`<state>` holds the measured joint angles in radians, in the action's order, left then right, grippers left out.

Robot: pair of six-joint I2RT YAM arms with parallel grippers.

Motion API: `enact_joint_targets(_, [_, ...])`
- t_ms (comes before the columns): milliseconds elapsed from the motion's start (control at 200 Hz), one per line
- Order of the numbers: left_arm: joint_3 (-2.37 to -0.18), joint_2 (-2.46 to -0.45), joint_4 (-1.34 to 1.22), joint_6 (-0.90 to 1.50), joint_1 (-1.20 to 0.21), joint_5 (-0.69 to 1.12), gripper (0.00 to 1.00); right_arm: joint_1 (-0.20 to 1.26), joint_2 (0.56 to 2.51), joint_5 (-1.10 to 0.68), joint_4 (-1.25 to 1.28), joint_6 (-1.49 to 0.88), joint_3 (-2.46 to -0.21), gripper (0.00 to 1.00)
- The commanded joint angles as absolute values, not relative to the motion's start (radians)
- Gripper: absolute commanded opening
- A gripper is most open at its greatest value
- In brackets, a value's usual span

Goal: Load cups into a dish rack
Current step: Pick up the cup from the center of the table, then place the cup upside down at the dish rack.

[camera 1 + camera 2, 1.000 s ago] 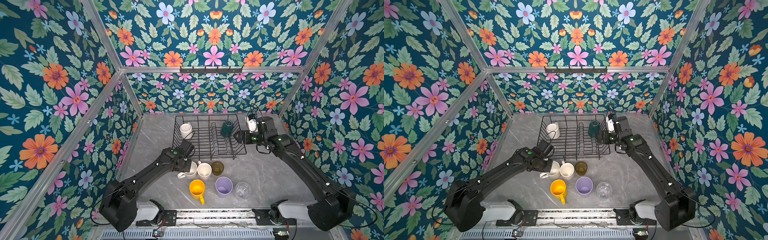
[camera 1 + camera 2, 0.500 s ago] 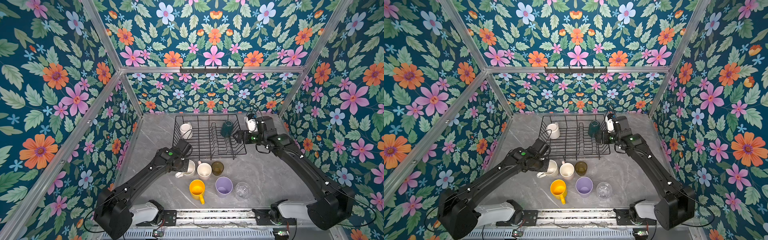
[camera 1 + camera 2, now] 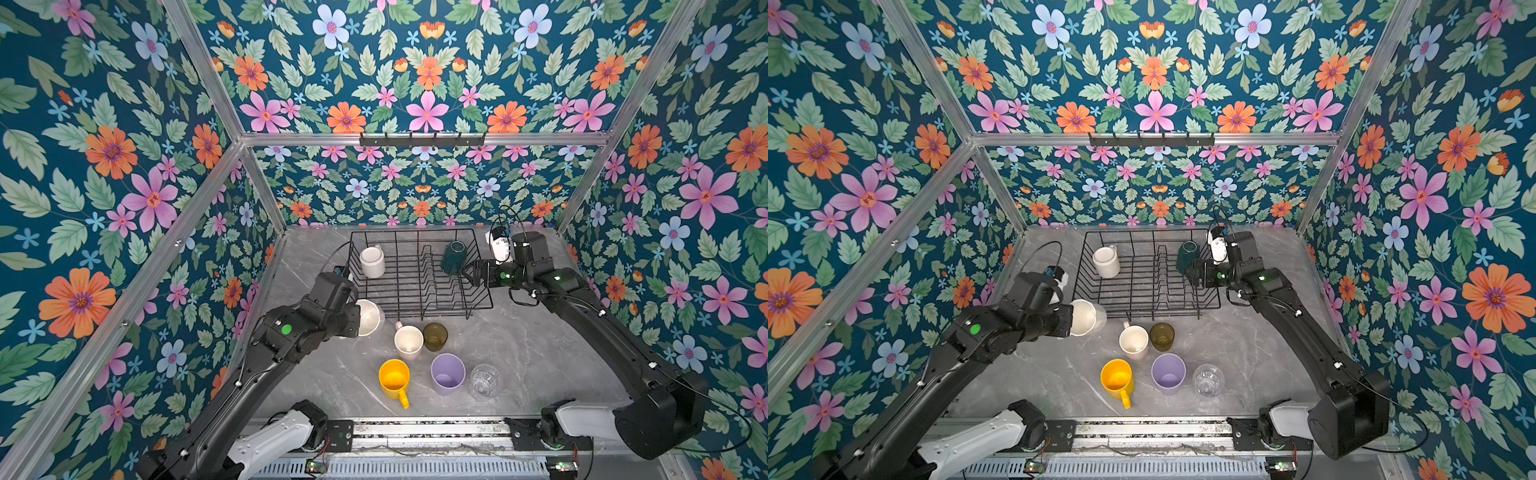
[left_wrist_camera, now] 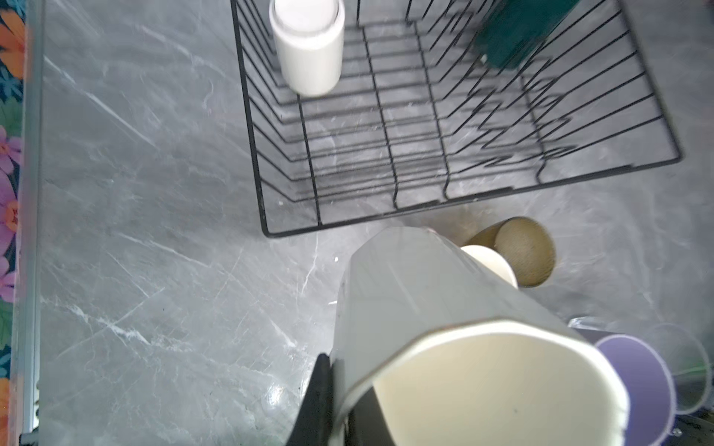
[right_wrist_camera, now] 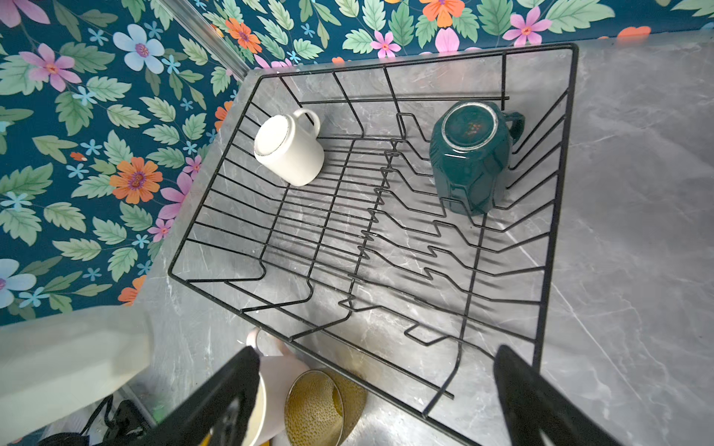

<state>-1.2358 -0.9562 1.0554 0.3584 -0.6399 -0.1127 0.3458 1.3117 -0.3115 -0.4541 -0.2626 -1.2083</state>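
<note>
My left gripper (image 4: pixel 340 401) is shut on the rim of a cream faceted mug (image 3: pixel 369 316), one finger outside the wall and one inside. The mug hangs tilted by the front left corner of the black wire dish rack (image 3: pixel 411 231). Inside the rack a white mug (image 3: pixel 372 261) and a dark green mug (image 3: pixel 454 257) stand upside down. My right gripper (image 5: pixel 376 359) hovers open and empty over the rack's right side, beside the green mug (image 5: pixel 469 162). In front of the rack stand a pale mug (image 3: pixel 409 341), an olive glass (image 3: pixel 435 336), a yellow mug (image 3: pixel 394 378), a lilac tumbler (image 3: pixel 447 374) and a clear glass (image 3: pixel 485 380).
Floral walls close in the grey marble table (image 3: pixel 540 353) on three sides, and the rack sits against the back one. A metal rail (image 3: pixel 415 432) runs along the front edge. Upright dividers (image 5: pixel 402 231) fill the rack's middle.
My left gripper has lifted the cream mug off the table and carried it up toward the rack's front left corner. The right arm has barely moved.
</note>
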Motion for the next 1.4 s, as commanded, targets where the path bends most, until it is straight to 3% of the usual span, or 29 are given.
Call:
enact_joint_targets(0, [-1.274,-0.951,0.928,0.321,-0.638,-0.112,0.0,0.348,1.296,-0.389,-0.382,-0.286,-1.203,0.94])
enact_joint_targets(300, [-1.217,-1.015,0.538,0.274,-0.615,0.087,0.0,0.336,1.189,-0.569,-0.257,-0.343,-1.149,0.96])
enact_joint_targets(600, [-1.05,-1.068,0.126,0.416,-0.376,0.645,0.0,0.283,1.145,-0.853,0.114,-0.519,-1.018,0.98])
enact_joint_targets(815, [-0.997,-1.138,-0.103,0.519,-0.358,0.854,0.0,0.282,1.179,-0.949,0.274,-0.561,-1.002,0.98])
enact_joint_targets(1395, [-0.94,-1.267,-0.439,0.736,-0.361,1.056,0.0,0.286,1.257,-1.074,0.542,-0.572,-0.973,0.98])
